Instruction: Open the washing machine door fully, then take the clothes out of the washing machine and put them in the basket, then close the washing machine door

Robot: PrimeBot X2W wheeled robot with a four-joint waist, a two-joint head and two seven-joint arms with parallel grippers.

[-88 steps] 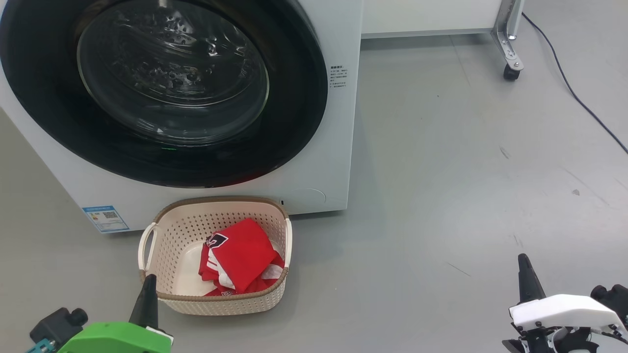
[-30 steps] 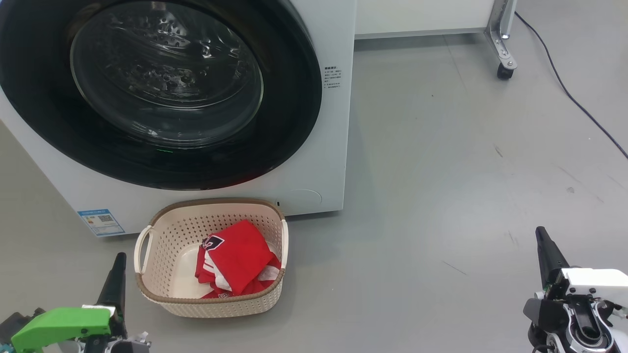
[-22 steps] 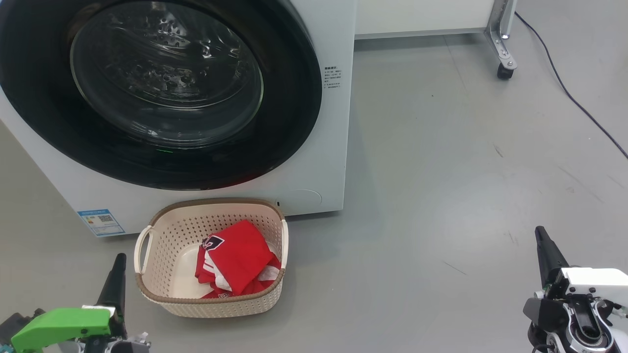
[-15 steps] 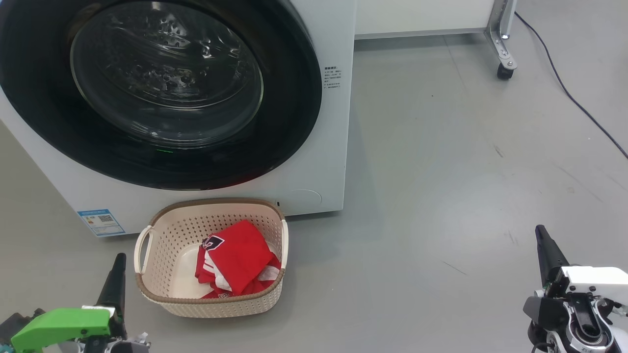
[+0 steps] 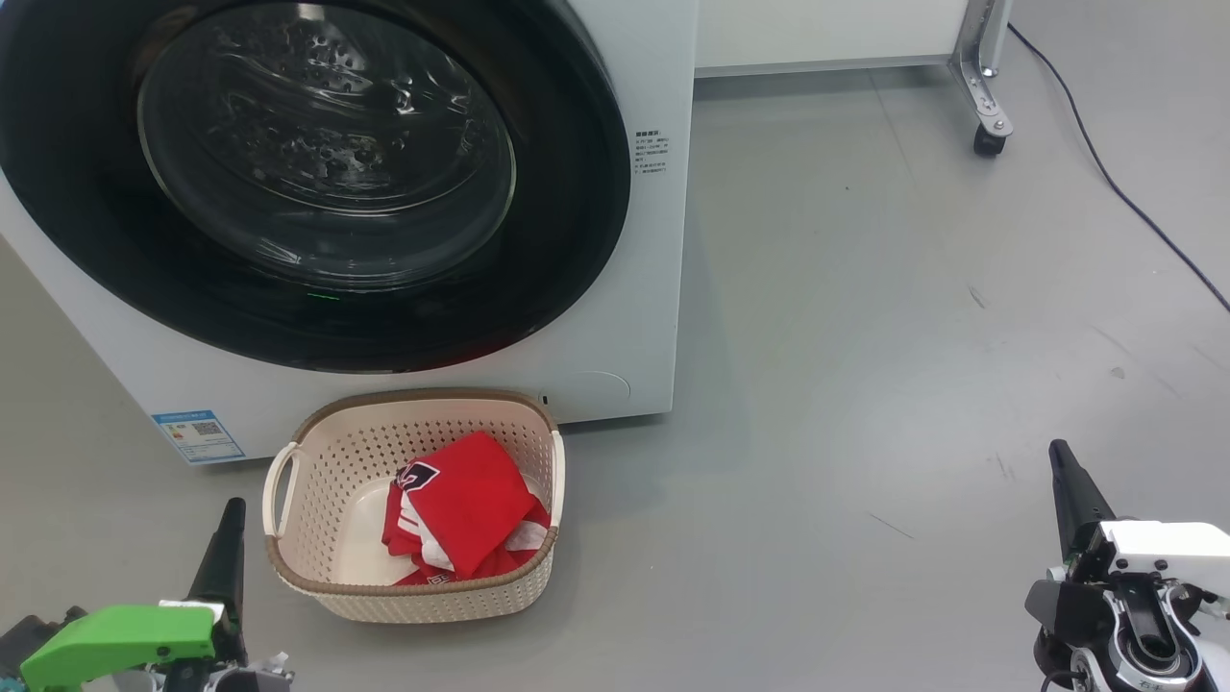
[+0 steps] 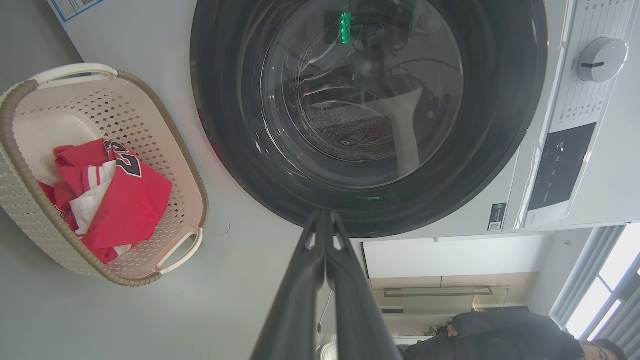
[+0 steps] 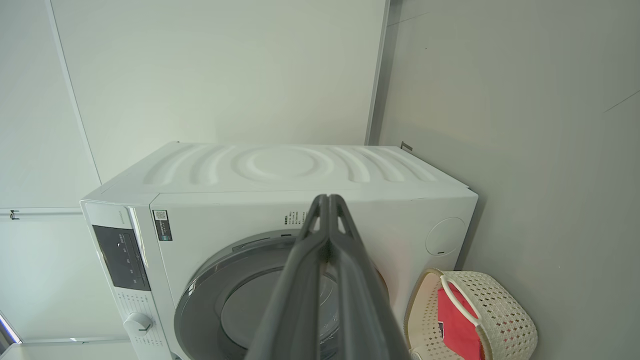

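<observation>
The white washing machine [image 5: 634, 288] [image 7: 280, 175] stands with its black-rimmed glass door [image 5: 317, 173] [image 6: 365, 110] closed flat against the front. On the floor before it sits the cream basket [image 5: 317, 567] [image 6: 115, 125] [image 7: 495, 310], holding the red clothes [image 5: 461, 509] [image 6: 125, 200] [image 7: 450, 320] with white stripes. My left gripper [image 5: 231, 514] [image 6: 324, 217] hangs low at the basket's left side, fingers pressed together and empty. Far off at the lower right, my right gripper [image 5: 1059, 454] [image 7: 327, 200] is likewise shut with nothing in it.
Grey floor [image 5: 865, 336] spreads out right of the machine. A metal frame leg on a caster [image 5: 988, 139] and a dark cable [image 5: 1124, 183] lie at the far right. A person in dark clothing [image 6: 505, 335] shows in the left wrist view's lower right corner.
Since the oldest frame the camera shifted a little, the left gripper has drawn left away from the basket, and the right gripper has turned and moved right. Over the last second nothing moved.
</observation>
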